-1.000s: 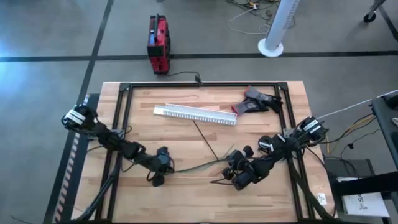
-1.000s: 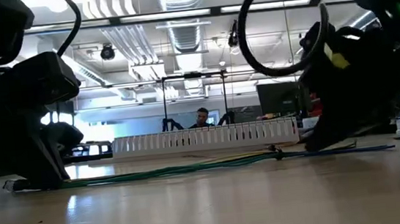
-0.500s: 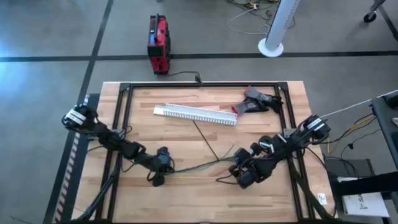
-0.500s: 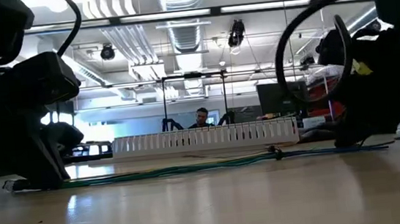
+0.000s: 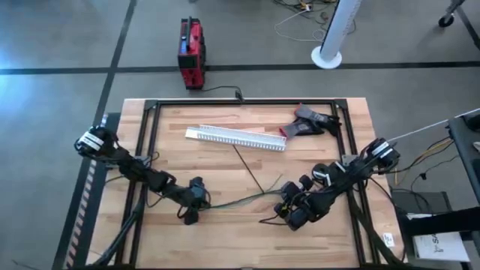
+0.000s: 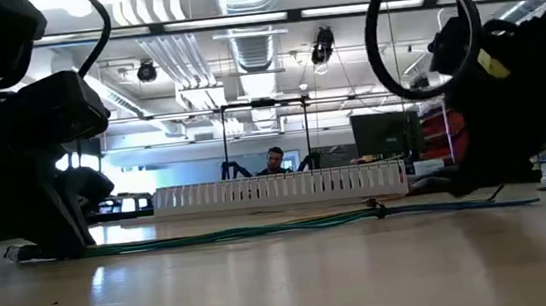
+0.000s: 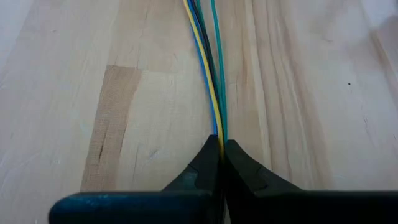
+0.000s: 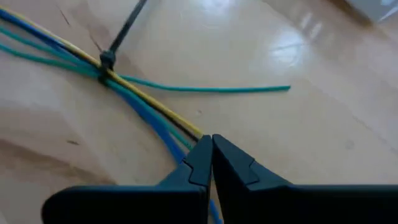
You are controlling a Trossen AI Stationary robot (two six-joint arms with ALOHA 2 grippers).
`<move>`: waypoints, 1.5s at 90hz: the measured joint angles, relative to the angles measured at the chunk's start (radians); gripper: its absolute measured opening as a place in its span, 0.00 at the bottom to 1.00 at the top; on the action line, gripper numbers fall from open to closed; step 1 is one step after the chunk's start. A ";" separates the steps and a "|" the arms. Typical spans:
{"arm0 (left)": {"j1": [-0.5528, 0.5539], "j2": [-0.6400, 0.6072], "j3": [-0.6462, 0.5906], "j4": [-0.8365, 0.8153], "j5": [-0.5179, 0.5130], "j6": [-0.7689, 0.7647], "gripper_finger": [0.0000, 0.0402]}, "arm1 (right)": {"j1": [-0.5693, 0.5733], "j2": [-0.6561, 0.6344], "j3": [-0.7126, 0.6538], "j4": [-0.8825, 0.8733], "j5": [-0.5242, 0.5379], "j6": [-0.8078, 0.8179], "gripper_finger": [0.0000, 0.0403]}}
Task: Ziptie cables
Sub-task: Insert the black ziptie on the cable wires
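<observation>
arms 2 | grippers 2: left gripper (image 7: 219,152), right gripper (image 8: 210,149) | cables (image 5: 240,200) 1 bundle | ziptie (image 8: 121,31) 1 | white channel (image 5: 235,138) 1 | red box (image 5: 190,51) 1 | person (image 6: 275,160) 1

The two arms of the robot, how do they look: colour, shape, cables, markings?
Both arms are dark, jointed links with loose black cables looping along them. The left arm and right arm each carry a white band near the table edge. A yellow mark shows on the right arm in the low view. The fingers are black wedges tapering to narrow tips.
</observation>
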 joint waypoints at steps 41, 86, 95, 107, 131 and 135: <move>0.000 0.000 0.000 0.000 0.000 0.002 0.00 | 0.004 0.003 0.003 -0.117 -0.069 0.033 0.00; 0.000 0.000 0.000 0.000 0.000 0.002 0.00 | 0.005 -0.002 0.003 -0.201 -0.116 0.034 0.00; 0.000 0.000 0.000 0.000 0.000 0.002 0.00 | 0.005 -0.013 0.001 -0.205 -0.124 0.033 0.00; 0.000 0.000 0.000 0.000 0.000 0.004 0.00 | 0.004 -0.060 0.005 -0.235 -0.141 0.027 0.00; 0.000 0.000 0.000 0.000 0.000 0.007 0.00 | 0.004 -0.115 0.016 -0.051 0.036 -0.022 0.00; 0.000 0.000 0.000 0.000 0.000 0.007 0.00 | 0.004 -0.109 0.016 0.024 0.069 -0.066 0.00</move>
